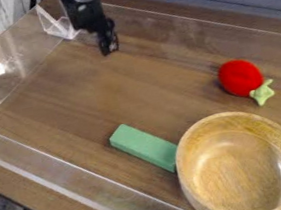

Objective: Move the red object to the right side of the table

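The red object (241, 76), a small toy strawberry with a light green cap, lies on the table (115, 96) near its right edge. My gripper (109, 45) hangs at the far left-centre of the table, pointing steeply down, well away from the strawberry. Its dark fingers overlap from this angle; it stands open with nothing in it.
A round light wooden bowl (190, 141) sits at the front right, just in front of the strawberry. A flat green block (143, 145) lies to the bowl's left. Low clear acrylic walls (16, 67) edge the table.
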You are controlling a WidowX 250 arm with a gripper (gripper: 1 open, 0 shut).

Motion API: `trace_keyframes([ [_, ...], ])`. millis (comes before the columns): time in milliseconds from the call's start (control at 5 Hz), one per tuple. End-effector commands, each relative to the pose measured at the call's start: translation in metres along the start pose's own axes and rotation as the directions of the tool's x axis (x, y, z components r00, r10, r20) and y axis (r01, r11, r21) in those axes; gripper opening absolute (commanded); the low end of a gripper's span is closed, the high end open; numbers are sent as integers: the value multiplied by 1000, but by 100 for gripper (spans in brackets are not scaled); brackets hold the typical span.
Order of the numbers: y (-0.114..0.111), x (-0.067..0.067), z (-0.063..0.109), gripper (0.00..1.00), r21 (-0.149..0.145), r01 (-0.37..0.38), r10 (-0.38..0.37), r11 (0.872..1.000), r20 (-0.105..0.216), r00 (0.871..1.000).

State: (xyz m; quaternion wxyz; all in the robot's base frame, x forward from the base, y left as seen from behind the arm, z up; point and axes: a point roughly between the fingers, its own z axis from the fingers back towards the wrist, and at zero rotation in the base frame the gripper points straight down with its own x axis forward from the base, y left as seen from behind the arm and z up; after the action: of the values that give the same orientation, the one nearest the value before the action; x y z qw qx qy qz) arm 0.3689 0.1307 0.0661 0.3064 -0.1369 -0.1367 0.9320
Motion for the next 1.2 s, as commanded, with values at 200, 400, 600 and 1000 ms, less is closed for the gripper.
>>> trace_keyframes([
  [200, -19, 0, 30, 0, -31, -45, 44, 999, -28, 999],
  [400, -9, 6, 29, 100, -11, -72, 72, 997, -15, 997],
  [600, -1, 3, 30, 100, -3, -153, 153, 988, 7, 988],
  [1000, 7, -8, 13, 100, -14, -216, 216, 976, 24, 976],
])
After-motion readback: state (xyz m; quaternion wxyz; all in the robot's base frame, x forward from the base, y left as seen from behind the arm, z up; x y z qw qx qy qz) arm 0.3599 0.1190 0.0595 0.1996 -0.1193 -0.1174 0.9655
